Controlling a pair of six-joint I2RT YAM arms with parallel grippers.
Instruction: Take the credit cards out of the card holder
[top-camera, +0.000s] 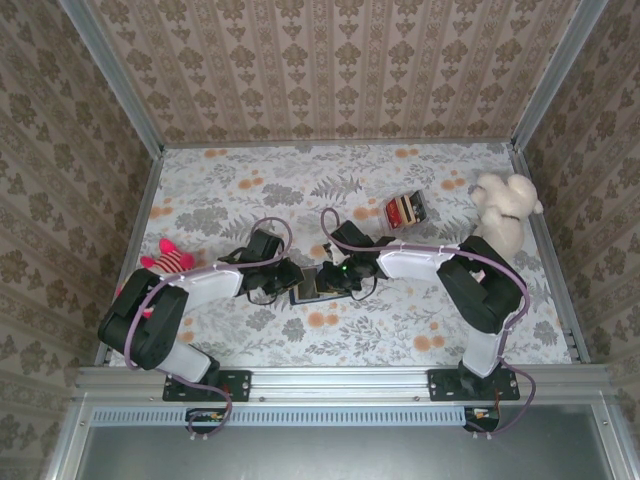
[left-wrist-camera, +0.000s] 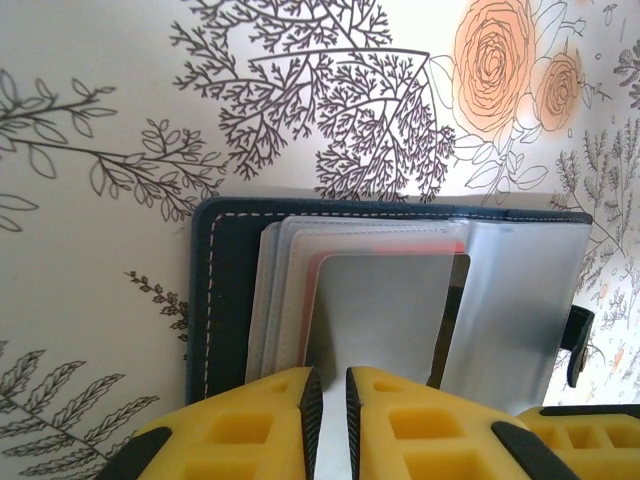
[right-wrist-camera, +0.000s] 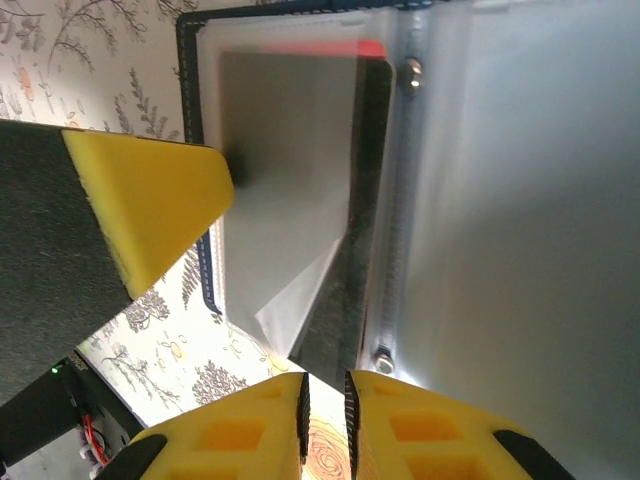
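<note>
Navy-blue card holder (left-wrist-camera: 225, 300) lies open and flat on the floral bench (left-wrist-camera: 100, 110), roughly mid-bench towards the near edge. It is well apart from the striped block (top-camera: 406, 209) and the cream plush (top-camera: 503, 215) at the back right. White stitching runs along its rim, frosted clear sleeves are stacked inside, and a small dark closing tab (left-wrist-camera: 578, 345) sticks out on one short edge.

Inside, the credit cards (left-wrist-camera: 385, 310) sit in the sleeves. There is a grey card on top and a red card (left-wrist-camera: 400, 248) behind it, showing just a thin strip along the far edge.

Grip state: left gripper (left-wrist-camera: 328, 388) is nearly closed, with a thin slit only. The grey card lies in its sleeve beyond that slit — not pinched. On the other side the right gripper (right-wrist-camera: 325, 392) is likewise down to a narrow slit at the holder's edge, by the dark spine strip — can't tell whether anything sits between its fingers.
</note>
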